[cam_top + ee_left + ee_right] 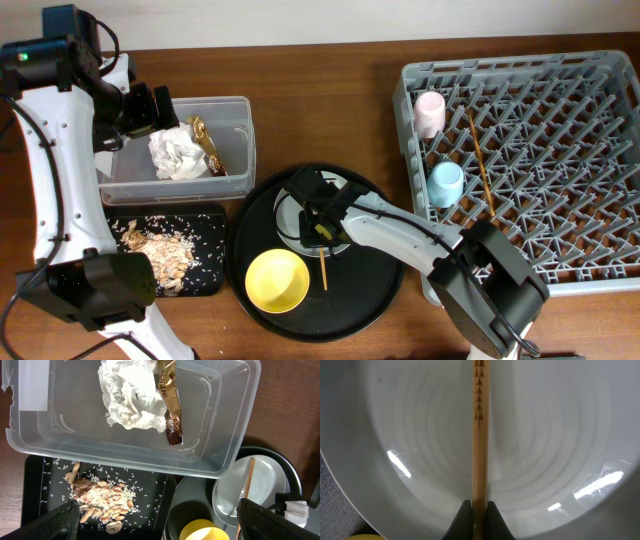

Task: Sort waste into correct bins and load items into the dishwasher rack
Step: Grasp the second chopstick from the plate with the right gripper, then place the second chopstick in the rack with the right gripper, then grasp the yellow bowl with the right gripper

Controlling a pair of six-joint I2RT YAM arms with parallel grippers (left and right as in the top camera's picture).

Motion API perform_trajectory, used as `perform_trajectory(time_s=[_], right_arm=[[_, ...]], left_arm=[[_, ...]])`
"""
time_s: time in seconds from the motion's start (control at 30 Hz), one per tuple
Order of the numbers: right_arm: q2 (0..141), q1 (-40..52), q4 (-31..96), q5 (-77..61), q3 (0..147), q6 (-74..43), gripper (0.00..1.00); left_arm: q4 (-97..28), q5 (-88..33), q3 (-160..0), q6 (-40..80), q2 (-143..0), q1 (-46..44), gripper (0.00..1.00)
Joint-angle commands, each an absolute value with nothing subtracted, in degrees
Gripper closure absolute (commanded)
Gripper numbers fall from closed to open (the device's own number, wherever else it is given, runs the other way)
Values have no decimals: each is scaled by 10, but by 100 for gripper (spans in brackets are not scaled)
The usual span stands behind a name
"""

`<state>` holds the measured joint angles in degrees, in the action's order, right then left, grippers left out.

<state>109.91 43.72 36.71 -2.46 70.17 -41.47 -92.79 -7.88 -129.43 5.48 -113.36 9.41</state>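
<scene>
Wooden chopstick [479,435] lying across the plate [560,440]: my right gripper [479,510] is clenching it; my left gripper [167,522] is hanging released.

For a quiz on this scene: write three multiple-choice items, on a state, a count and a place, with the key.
1. The right end effector is: A wide open; B shut on a chopstick; C shut on nothing.
2. Cups in the dishwasher rack: A two; B one; C three.
3. The crumpled tissue lies in: A the dishwasher rack; B the right end effector; C the clear tub.
Key: 1 B, it pinches the stick over the plate; 2 A, pink cup and light-blue cup; 3 C, beside the gold wrapper.
</scene>
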Motion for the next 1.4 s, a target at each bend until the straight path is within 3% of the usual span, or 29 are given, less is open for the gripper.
perform_trajectory(time_s=[0.0,0.07,0.17,0.4,0.47,0.6,0.67,0.7,0.77,0.93,1.07,1.17,1.3,1.37], right_arm=[[1093,422,381,-23,706,-407,96],[1066,388,405,-23,724,-379,96],[1005,306,460,-23,785,-246,96],[945,28,514,-23,827,121,96],[955,-30,510,-23,827,178,96],[1020,-87,491,-25,825,186,96],[1042,-88,481,-23,825,186,88],[1044,-88,477,-23,826,186,76],[1044,-88,477,-23,826,186,69],[1036,-86,476,-108,827,168,64],[1012,-64,516,-496,838,48,59],[1013,63,633,-519,838,57,55],[1013,293,621,-509,838,56,51],[1014,424,606,-435,838,52,50]], left_arm=[[-929,-77,-1298,60,-1133,95,1],[-929,-77,-1298,60,-1133,95,1],[-929,-76,-1298,60,-1133,95,1],[-929,-77,-1298,60,-1133,95,1],[-929,-76,-1298,60,-1133,95,1],[-929,-77,-1298,60,-1133,95,1],[-929,-77,-1298,60,-1133,95,1],[-929,-76,-1298,60,-1133,95,1],[-929,-76,-1298,60,-1133,95,1],[-929,-77,-1298,60,-1133,95,1],[-929,-77,-1298,60,-1133,95,1],[-929,-77,-1298,60,-1133,95,1],[-929,-77,-1298,60,-1133,95,1],[-929,-77,-1298,60,-1133,95,1]])
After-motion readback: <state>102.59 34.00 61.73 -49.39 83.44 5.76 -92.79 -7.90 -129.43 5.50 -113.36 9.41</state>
